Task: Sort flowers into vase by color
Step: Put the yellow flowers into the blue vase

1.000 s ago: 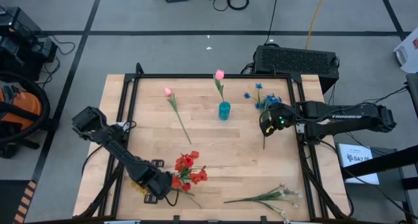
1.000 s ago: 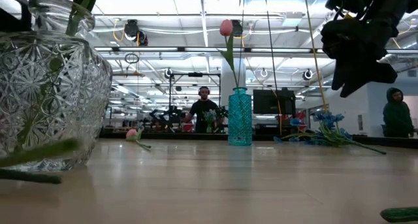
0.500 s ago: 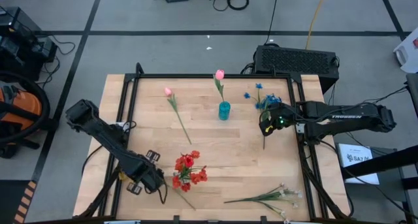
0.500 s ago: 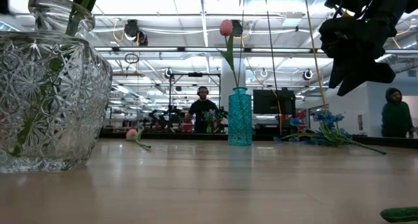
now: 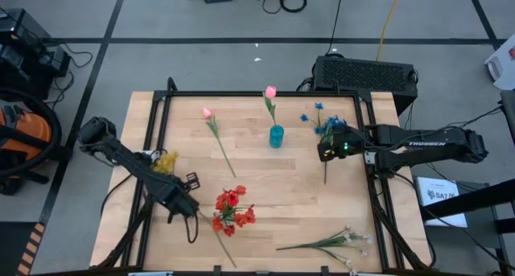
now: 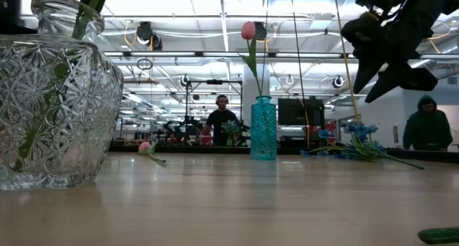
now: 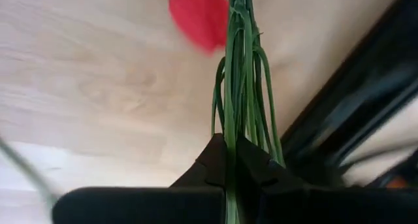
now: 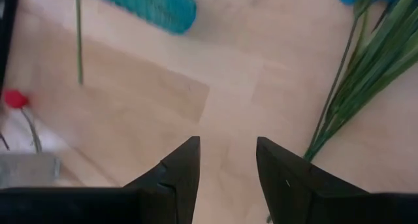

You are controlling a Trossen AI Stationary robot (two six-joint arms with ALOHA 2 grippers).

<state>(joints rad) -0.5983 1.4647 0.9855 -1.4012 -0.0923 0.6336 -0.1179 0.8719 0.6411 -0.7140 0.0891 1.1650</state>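
Observation:
My left gripper (image 5: pixel 180 207) is near the table's left front, beside a clear cut-glass vase (image 6: pixel 50 95) of red flowers (image 5: pixel 231 210). It is shut on the yellow bunch, whose head (image 5: pixel 165 161) shows beside the arm. My right gripper (image 8: pixel 225 162) hangs open above the table beside the stems of the blue sprays (image 5: pixel 325 125), touching nothing. A teal vase (image 5: pixel 276 136) holds one pink tulip (image 5: pixel 270 92) upright. A second pink tulip (image 5: pixel 208 113) and the white blooms (image 5: pixel 330 244) lie flat on the wood. My left gripper pinches the yellow bunch's bundle of thin green stems (image 7: pixel 232 129) between its two fingers. The fingers point steeply down. The stems run on past the fingertips, and their free ends (image 5: pixel 193 230) trail toward the near edge. The head stands on the arm's side of the fingers.
A black rail frame (image 5: pixel 157 147) runs round the wooden table top (image 5: pixel 282 187). A loose green stem (image 5: pixel 225 245) lies near the front edge by the red flowers. People stand in the room beyond the far edge (image 6: pixel 224 124).
My left gripper has risen and gone from the near edge toward the table's left and far side, rolling about its own line. The yellow bunch came up with it: its head swung from the near edge round to the arm's far side, and its stems left the table by the glass vase.

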